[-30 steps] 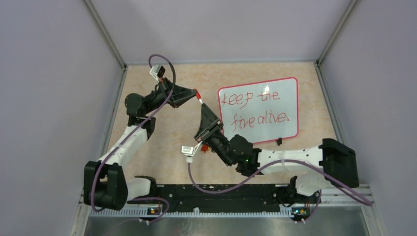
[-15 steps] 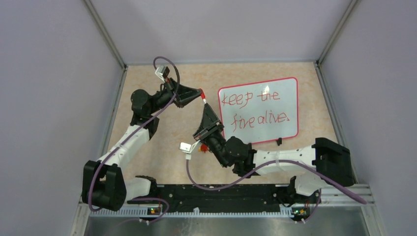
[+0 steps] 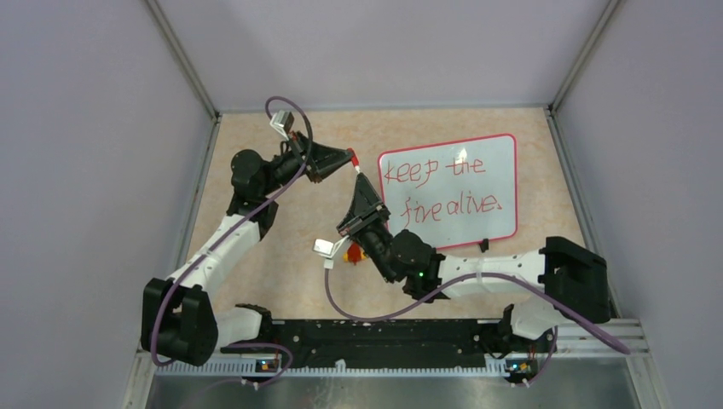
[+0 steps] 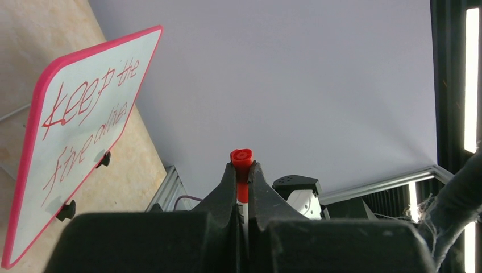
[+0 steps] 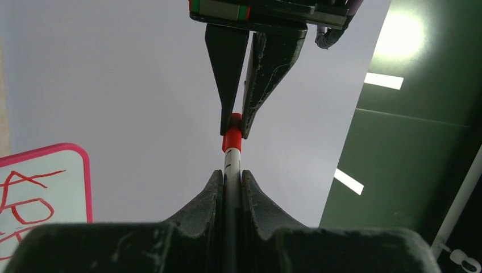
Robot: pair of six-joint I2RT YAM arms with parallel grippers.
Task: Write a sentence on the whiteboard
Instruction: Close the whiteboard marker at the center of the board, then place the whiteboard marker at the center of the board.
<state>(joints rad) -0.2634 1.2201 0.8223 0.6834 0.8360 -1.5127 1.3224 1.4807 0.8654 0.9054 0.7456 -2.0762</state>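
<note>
The whiteboard (image 3: 460, 225) lies right of centre with "keep the fire alive." in red; it also shows in the left wrist view (image 4: 85, 122) and the right wrist view (image 5: 42, 182). A white marker (image 3: 356, 168) with a red cap (image 5: 232, 139) spans both grippers, raised above the table left of the board. My left gripper (image 3: 352, 157) is shut on the cap (image 4: 241, 157). My right gripper (image 3: 360, 177) is shut on the marker's body (image 5: 232, 162). In the right wrist view the left gripper (image 5: 234, 122) pinches the cap from above.
Grey enclosure walls stand left, right and behind. A black clip foot (image 3: 483, 245) sits at the board's near edge. A small orange-red thing (image 3: 354, 252) shows by the right wrist. The black rail (image 3: 384, 336) with the arm bases runs along the near edge.
Both grippers have shifted a little to the right and away from the bases, with the marker still held between them. The whiteboard has not moved.
</note>
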